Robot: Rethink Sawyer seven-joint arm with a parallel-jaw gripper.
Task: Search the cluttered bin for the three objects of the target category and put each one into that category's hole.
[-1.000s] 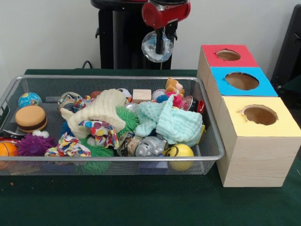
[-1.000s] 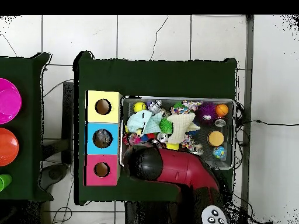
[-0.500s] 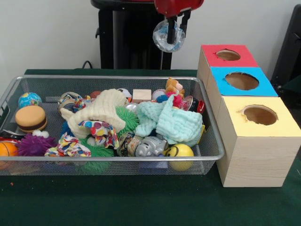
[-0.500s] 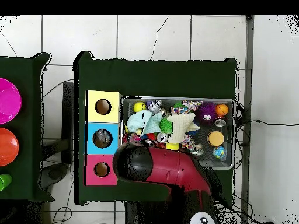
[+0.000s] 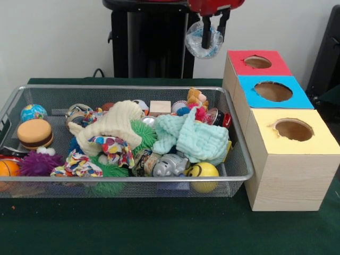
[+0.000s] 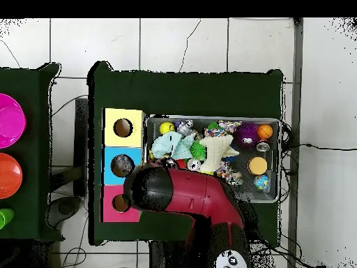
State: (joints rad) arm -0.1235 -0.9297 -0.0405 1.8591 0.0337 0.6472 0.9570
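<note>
Bench (image 5: 159, 228) green-covered. Wire bin (image 5: 234, 138) crowded; most toys half buried, many hard to identify. Arm (image 6: 202, 202) in overhead view covers the bin's near corner and part of the red box (image 5: 241, 66), edging its hole. Gripper (image 5: 212, 33) cut off at the top edge in front view, fingers (image 5: 205, 37) clamped on a clear round ball (image 5: 203, 41), held high, just left of the red box. Ball round, no long axis; contents unclear.

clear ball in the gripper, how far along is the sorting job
In hand: the gripper holds the clear ball in the air, beside the red box, not yet over its hole. Something seems to sit in the blue box hole. Left: drop it, then search the bin.
</note>
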